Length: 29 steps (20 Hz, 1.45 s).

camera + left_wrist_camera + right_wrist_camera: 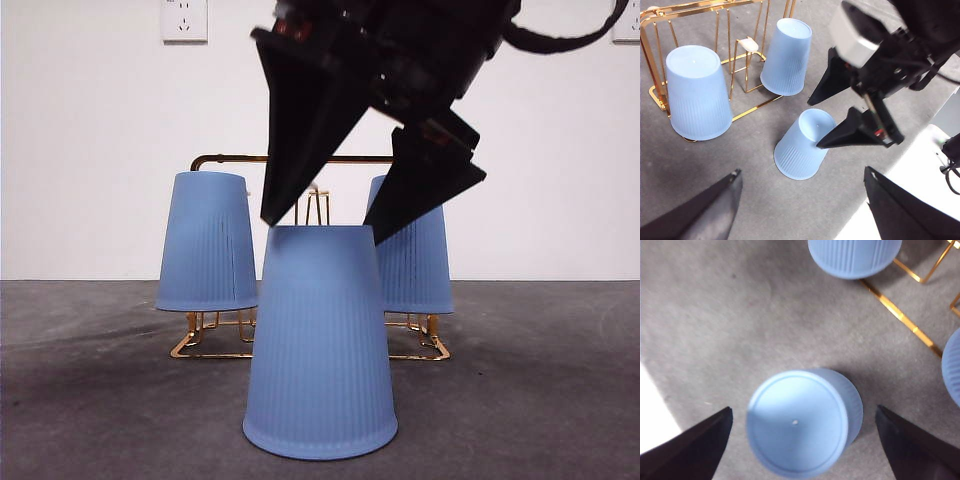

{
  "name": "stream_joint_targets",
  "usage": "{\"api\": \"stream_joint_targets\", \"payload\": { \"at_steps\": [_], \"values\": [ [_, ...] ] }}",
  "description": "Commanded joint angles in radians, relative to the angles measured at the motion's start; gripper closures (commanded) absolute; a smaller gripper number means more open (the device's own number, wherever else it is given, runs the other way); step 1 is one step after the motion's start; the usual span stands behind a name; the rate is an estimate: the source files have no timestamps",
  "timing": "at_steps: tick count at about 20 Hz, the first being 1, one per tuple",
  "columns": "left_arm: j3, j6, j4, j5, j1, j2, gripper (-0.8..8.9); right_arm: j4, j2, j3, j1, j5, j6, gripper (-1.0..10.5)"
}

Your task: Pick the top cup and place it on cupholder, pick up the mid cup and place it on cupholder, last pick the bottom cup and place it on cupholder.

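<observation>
Reading across from the left, you have one inverted blue cup already seated over the left side of the gold cupholder, beyond and to the left of the working end effector. Next comes the cup that matters: the last blue cup stands upside down on the grey desk, in front of the cupholder and not touching it. Your right end effector reaches down to it at a slant, jaws spread wide with nothing between them, one tip to each side of the cup's flat upturned base and just above its level. From the right wrist camera the cup sits between the two black jaws, so the line is good. Its long axis is upright, at an angle to the end effector, which makes the coming move, as I judge it, a tilted reach down before closing on the ribbed wall.

Further right, a second blue cup already hangs on the cupholder's right side, behind the end effector. A white-tipped peg stands free in the middle of the rack.

Your left end effector waits well back from the cup, partly open and empty, so the right arm is clearly the nearer one.
</observation>
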<state>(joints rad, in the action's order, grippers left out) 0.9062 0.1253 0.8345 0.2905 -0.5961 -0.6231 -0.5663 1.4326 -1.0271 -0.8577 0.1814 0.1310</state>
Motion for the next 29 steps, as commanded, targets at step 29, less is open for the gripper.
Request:
{"api": "stream_joint_targets", "payload": {
  "at_steps": [29],
  "values": [
    [0.010,0.014,-0.013,-0.002,-0.007,-0.006,4.40,-0.204,0.020,-0.483,0.012,-0.157,-0.097,6.4]
  ]
}}
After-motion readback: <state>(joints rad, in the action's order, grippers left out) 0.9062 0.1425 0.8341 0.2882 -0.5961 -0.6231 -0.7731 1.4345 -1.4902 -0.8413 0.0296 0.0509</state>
